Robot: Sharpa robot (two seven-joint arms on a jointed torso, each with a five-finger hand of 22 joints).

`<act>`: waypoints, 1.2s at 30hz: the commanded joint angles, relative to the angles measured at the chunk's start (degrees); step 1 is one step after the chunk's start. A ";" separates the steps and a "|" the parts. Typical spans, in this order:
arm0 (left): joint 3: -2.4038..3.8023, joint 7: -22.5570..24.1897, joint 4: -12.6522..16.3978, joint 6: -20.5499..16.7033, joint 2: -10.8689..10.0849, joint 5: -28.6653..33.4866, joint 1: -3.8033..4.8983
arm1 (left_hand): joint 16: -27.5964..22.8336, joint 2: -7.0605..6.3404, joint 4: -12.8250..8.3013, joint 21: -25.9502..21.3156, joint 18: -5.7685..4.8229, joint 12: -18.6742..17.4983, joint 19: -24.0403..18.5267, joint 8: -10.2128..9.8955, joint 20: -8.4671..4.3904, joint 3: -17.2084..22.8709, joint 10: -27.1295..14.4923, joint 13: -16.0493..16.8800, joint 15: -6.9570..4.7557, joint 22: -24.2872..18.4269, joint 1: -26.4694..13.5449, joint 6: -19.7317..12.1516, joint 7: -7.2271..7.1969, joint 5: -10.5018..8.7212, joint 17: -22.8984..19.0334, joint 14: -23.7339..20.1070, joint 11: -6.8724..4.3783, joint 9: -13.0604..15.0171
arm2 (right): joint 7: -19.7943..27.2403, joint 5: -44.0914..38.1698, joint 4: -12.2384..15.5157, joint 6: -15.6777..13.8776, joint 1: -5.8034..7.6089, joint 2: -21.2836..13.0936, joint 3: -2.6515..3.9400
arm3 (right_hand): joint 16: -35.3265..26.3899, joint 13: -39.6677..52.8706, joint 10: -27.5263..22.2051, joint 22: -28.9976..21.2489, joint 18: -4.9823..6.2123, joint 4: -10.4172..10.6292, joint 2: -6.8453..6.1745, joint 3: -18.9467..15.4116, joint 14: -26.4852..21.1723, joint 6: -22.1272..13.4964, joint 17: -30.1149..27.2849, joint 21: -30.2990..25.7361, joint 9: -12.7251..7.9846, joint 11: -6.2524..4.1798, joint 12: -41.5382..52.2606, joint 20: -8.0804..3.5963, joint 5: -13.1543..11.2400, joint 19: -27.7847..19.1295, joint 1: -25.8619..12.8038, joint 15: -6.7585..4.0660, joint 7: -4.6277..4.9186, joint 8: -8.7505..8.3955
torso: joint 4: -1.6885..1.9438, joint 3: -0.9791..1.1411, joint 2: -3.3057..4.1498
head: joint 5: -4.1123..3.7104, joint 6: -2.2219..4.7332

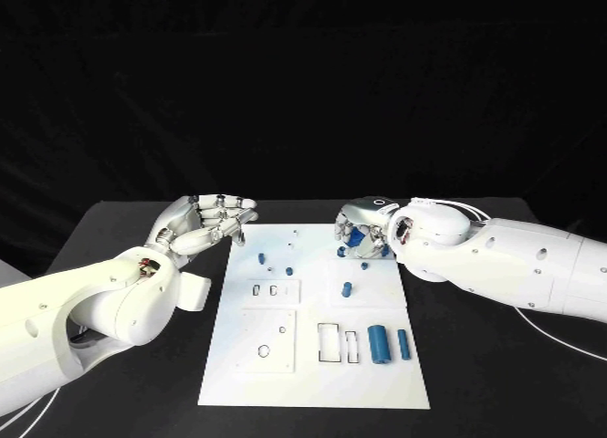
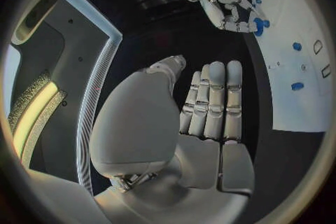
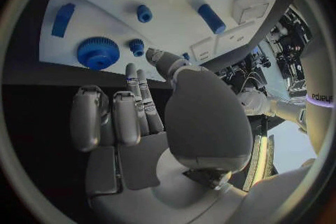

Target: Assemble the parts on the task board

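The right hand (image 1: pixel 361 230) is held over the far right part of the white board (image 1: pixel 317 383), its fingers apart and nothing gripped; a blue gear (image 3: pixel 98 52) and a small blue peg (image 3: pixel 136 46) are seen just beyond its fingertips (image 3: pixel 131 74), with a blue block (image 3: pixel 62 19), another peg (image 3: pixel 144 13) and a short cylinder (image 3: pixel 211 18) further out on the board. The left hand (image 1: pixel 208 222) is held beside the board's far left corner, over the black table (image 1: pixel 132 228), fingers extended side by side and nothing held. Two blue cylinders (image 1: pixel 378 343) are laid near the board's right edge, well apart from both hands.
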 commanded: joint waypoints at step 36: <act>0.11 -0.22 0.54 1.62 -0.26 0.34 0.23 | 0.55 -0.04 0.06 0.91 0.72 -0.05 -0.78 -0.11 0.10 0.45 -1.07 0.14 0.24 0.42 -0.43 -1.00 0.27 -0.29 0.07 -0.73 0.26 0.14 | -1.01 -3.33 -2.09 3.53 -0.46 1.68 -0.21 | 2.29 1.40 4.15 5.25 -1.64 0.78 2.00 4.31 3.76 3.30 1.38 3.65 2.59 -1.33 0.19 -0.53 0.09 2.14 1.02 -0.80 -1.21 1.76 | 0.50 -0.10 1.60 | 1.13 -0.11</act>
